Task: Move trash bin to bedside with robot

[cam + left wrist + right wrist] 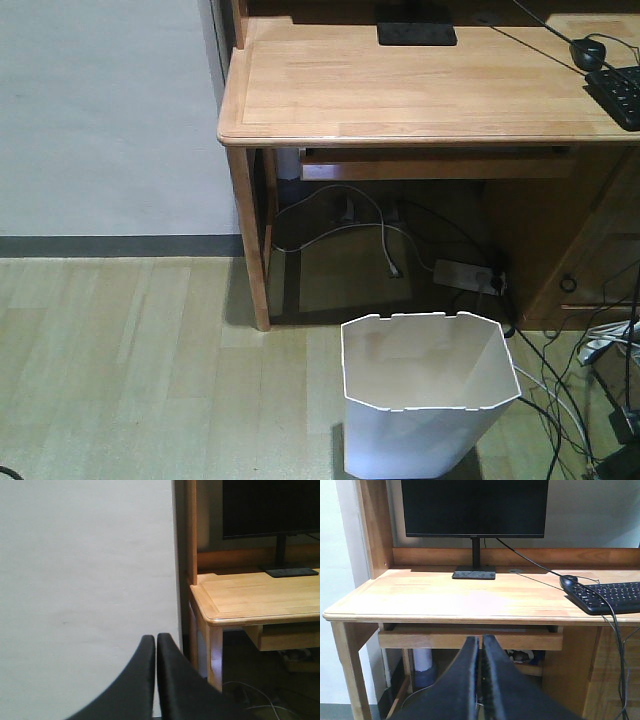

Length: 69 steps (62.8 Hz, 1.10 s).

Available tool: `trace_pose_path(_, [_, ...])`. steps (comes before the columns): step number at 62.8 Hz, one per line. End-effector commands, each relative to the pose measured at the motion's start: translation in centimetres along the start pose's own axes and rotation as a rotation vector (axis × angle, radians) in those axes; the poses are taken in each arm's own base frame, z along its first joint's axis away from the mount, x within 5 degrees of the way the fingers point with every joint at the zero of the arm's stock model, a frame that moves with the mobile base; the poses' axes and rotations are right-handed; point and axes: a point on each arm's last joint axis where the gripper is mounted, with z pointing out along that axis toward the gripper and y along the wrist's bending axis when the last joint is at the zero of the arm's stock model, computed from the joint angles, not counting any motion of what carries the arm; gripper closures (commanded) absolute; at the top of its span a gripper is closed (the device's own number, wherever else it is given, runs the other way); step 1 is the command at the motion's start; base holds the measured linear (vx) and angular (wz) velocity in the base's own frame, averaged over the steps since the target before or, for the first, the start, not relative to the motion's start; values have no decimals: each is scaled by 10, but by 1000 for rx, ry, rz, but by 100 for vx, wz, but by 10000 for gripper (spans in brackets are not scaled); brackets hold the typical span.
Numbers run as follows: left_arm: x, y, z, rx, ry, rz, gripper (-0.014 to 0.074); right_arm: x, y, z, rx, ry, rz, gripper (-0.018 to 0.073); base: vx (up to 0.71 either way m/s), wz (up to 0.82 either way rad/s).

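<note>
The white trash bin [425, 400] stands upright on the wooden floor in the front view, just in front of the wooden desk [400, 90], its octagonal notched rim facing up and nothing inside. No gripper shows in that view. In the left wrist view my left gripper [155, 639] is shut with nothing between its black fingers, pointing at a white wall beside the desk's left corner. My right gripper [481, 641] is also shut and holds nothing; it points at the desk's drawer front. The bedside is out of view.
A monitor [474, 507], a keyboard [607, 596] and a mouse [568, 580] sit on the desk. Under it lie a power strip [468, 275] and tangled cables [560, 400], some beside the bin's right side. The desk's left leg [250, 240] stands left of the bin.
</note>
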Motion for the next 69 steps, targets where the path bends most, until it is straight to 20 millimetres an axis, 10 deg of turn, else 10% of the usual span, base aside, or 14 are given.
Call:
trace_pose_path(1, [-3,0,0,7,-69,-23,603,-7,0,-1,-3,-86,-4,567,0,0])
trace_pose_path(69, [-3,0,0,7,-69,-23,603,-18,1,-3,-8,-192,-5,567,0,0])
